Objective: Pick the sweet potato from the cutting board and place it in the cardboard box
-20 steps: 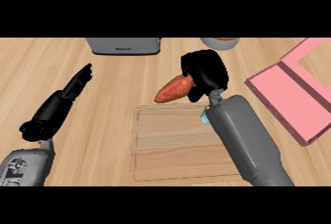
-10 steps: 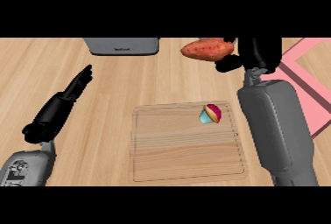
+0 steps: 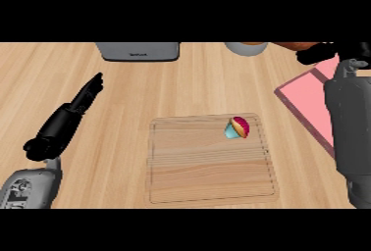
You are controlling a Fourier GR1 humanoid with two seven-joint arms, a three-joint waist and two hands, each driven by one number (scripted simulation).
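Observation:
The sweet potato [image 3: 287,45] shows only as an orange-brown sliver at the scene's top edge, right of centre. My right hand [image 3: 322,52] is curled round it, high above the far corner of the pink open box [image 3: 304,100] at the right. The right forearm covers much of the box. The wooden cutting board [image 3: 210,162] lies in the middle, with only a small multicoloured object [image 3: 238,127] near its far right corner. My left hand [image 3: 81,100] rests open on the counter at the left, fingers straight and pointing away.
A grey appliance [image 3: 138,51] stands at the far edge, left of centre. A grey round vessel [image 3: 245,48] sits at the far edge just left of the sweet potato. Bare wooden counter lies between the board and the left arm.
My right hand has carried the sweet potato up off the board, then further right and away, to the far corner of the pink box. The left hand has not moved.

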